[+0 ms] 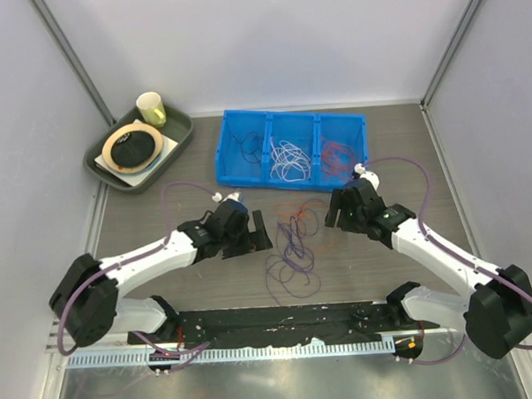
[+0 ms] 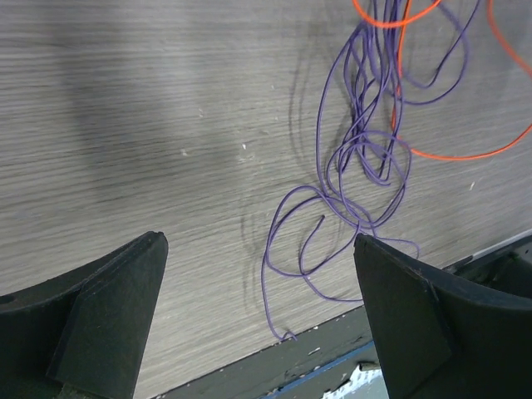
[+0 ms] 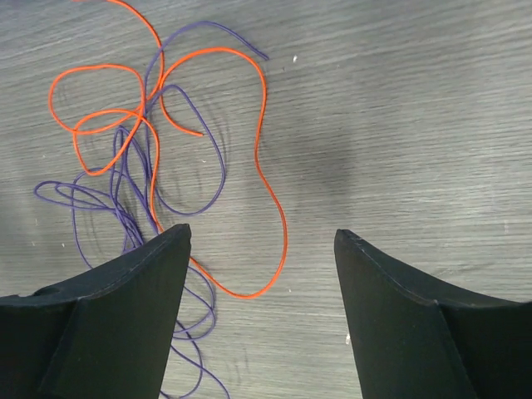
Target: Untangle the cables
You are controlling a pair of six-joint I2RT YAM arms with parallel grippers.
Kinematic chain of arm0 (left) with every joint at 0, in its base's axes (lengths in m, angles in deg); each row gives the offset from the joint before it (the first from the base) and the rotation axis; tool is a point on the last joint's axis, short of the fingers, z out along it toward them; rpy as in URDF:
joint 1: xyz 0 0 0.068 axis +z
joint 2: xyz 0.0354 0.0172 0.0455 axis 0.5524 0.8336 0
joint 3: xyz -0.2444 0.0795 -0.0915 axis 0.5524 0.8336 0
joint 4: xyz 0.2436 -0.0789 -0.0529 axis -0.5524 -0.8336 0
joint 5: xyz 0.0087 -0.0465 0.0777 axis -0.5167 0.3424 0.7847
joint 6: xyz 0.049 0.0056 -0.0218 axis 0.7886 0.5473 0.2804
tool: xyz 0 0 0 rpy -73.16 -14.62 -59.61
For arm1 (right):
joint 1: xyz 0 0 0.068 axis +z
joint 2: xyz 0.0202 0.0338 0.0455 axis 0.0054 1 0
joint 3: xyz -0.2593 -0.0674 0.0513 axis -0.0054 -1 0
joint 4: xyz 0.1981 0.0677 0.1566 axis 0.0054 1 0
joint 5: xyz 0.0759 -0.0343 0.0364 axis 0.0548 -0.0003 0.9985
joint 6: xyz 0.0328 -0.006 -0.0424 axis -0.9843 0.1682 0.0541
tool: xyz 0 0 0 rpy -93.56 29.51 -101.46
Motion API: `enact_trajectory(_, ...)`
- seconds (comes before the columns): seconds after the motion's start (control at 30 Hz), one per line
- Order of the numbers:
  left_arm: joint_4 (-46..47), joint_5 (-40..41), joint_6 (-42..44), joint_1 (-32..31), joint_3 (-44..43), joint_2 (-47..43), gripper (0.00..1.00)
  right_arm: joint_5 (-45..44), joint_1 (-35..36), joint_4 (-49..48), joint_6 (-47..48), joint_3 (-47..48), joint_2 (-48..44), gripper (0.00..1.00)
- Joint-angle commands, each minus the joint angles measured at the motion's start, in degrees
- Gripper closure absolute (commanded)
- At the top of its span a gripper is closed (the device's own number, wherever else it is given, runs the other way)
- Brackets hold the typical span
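Left gripper (image 2: 259, 243) low over the table (image 2: 125, 125), jaws spread wide, nothing between them. Ahead of the jaws, toward the finger at the frame's right: purple cables (image 2: 366, 158), looped over one another, the lowest loop reaching back into the gap. Farther ahead, orange cable (image 2: 465, 154) crossing the purple.

Right gripper (image 3: 262, 233) likewise spread, gripping nothing. Orange cable ahead of the finger at the frame's left, one long bend passing just in front of that fingertip. Purple loops under and beside it, partly hidden behind the finger.

From above: tangle (image 1: 293, 242) flat on the table between the two sets of jaws. Beyond both, bin (image 1: 222, 162): white cables (image 1: 289, 159) in the middle compartment, orange-red ones (image 1: 339, 154) in the right, seemingly a dark one (image 1: 246, 147) in the left, too thin to be sure.
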Motion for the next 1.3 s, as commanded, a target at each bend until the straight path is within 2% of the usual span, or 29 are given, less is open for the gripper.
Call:
enact_trajectory(0.0, 7.72, -4.63, -1.15, -1.92, -1.30, 5.94, 0.00, 2.27, 0.38, -7.96, -3.73, -2.38, 3.21, 0.28)
enact_trajectory(0.2, 8.25, -5.70, -1.07, -4.91, -4.38, 14.73, 0.09, 5.71, 0.47, -14.47, -6.98, -6.34, 7.08, 0.43)
enact_trajectory(0.33, 8.34, -5.70, -1.50, -6.67, -6.75, 19.48, 0.14, 5.71, 0.47, -15.44, -8.65, -8.98, 7.00, 0.47)
enact_trajectory(0.43, 8.60, -5.52, -1.86, -7.55, -9.65, 23.17, 0.19, 5.97, 0.47, -16.85, -9.80, -11.00, 5.42, 0.60)
enact_trajectory(0.47, 8.52, -5.00, -1.94, -7.81, -11.31, 24.74, 0.24, 6.15, 0.47, -17.46, -10.06, -11.61, 4.81, 0.67)
enact_trajectory(0.5, 8.52, -4.64, -2.12, -8.16, -12.11, 25.72, 0.30, 6.41, 0.47, -17.64, -9.89, -11.79, 3.58, 0.77)
enact_trajectory(0.53, 8.43, -4.47, -2.12, -8.25, -12.90, 26.60, 0.39, 7.20, 0.47, -17.73, -9.37, -11.88, 2.87, 0.83)
enact_trajectory(0.57, 7.91, -4.12, -2.21, -8.16, -14.65, 27.30, 0.63, 7.38, 0.47, -17.29, -8.58, -11.80, 2.17, 0.87)
enact_trajectory(0.63, 3.89, -2.28, -1.95, -8.16, -17.03, 29.32, 0.92, 7.38, 0.47, -15.98, -6.64, -11.36, -0.46, 0.97)
enact_trajectory(0.67, 1.77, -1.57, -1.60, -8.16, -18.95, 29.59, 1.00, 6.68, 0.47, -14.06, -5.94, -10.49, -1.69, 0.99)
enact_trajectory(0.8, -4.39, 11.31, -2.47, -8.08, -18.97, 25.75, 1.00, 2.29, 0.47, -7.46, -0.85, -6.27, -7.93, 0.99)
enact_trajectory(0.93, -11.32, 20.29, -4.67, -6.85, -15.47, 19.51, 1.00, -4.91, 0.47, -0.43, 2.23, -0.47, -13.64, 0.99)
enact_trajectory(1.1, -16.61, 24.36, -6.34, 0.00, -8.52, 9.31, 1.00, -14.57, 0.38, 8.28, 5.57, 9.81, -16.46, 0.99)
enact_trajectory(1.27, -18.55, 25.94, -6.17, 8.52, -0.70, -4.56, 1.00, -18.11, 0.38, 13.38, 9.00, 18.16, -19.89, 0.99)
